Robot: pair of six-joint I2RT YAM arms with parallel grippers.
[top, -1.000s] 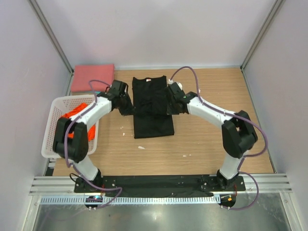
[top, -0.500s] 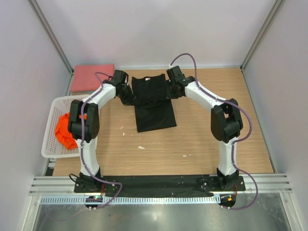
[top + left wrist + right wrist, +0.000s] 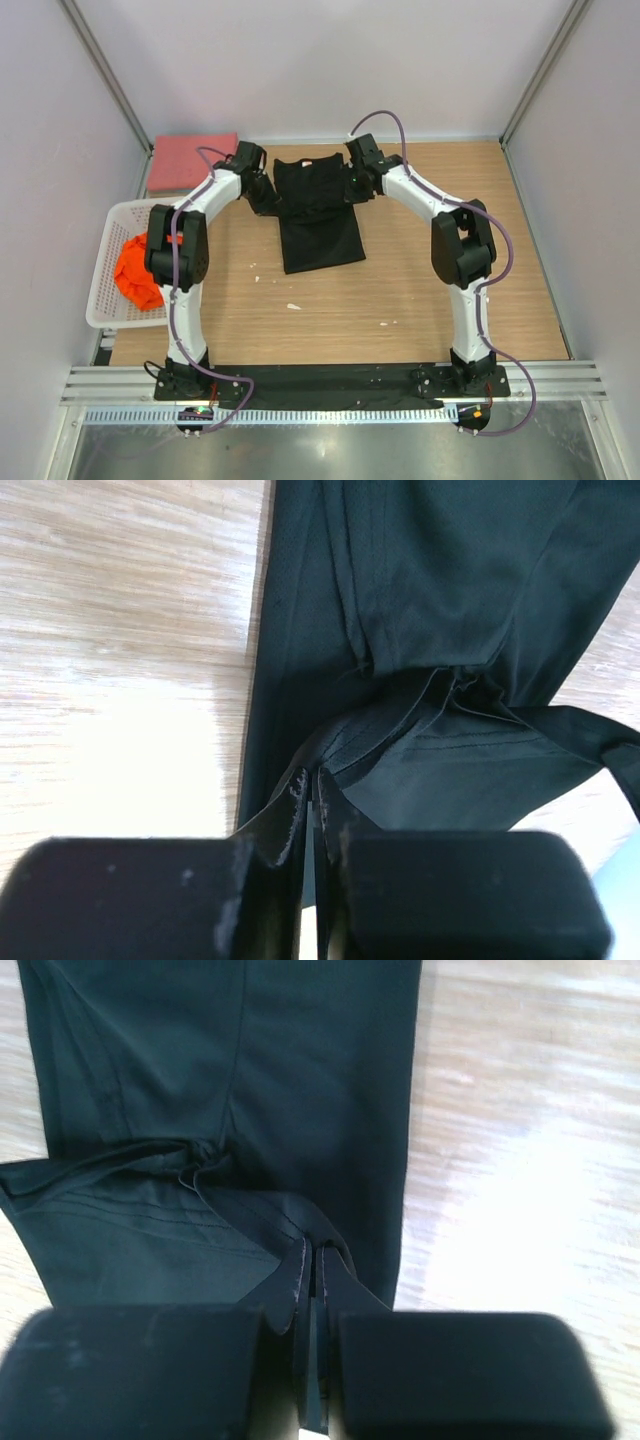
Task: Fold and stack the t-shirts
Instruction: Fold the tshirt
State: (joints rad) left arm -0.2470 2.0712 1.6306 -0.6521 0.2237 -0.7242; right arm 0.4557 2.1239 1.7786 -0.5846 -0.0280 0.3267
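Observation:
A black t-shirt (image 3: 318, 215) lies flat on the wooden table, collar toward the back. My left gripper (image 3: 264, 196) is shut on cloth at its left side, near the sleeve. My right gripper (image 3: 354, 190) is shut on cloth at its right side. In the left wrist view the gripper (image 3: 312, 776) pinches a raised fold of the black shirt (image 3: 450, 600). In the right wrist view the gripper (image 3: 312, 1250) pinches a fold of the black shirt (image 3: 300, 1080) likewise. A folded pinkish-red shirt (image 3: 192, 161) lies at the back left. A crumpled orange shirt (image 3: 136, 270) sits in the basket.
A white mesh basket (image 3: 108, 232) stands at the left edge of the table (image 3: 450, 290). Grey walls close in the left, back and right sides. A few small white specks lie on the wood in front of the black shirt.
Both arms have reached farther toward the back, carrying the pinched sides of the black shirt with them. The shirt's near edge has shifted back a little. The orange shirt now shows uncovered.

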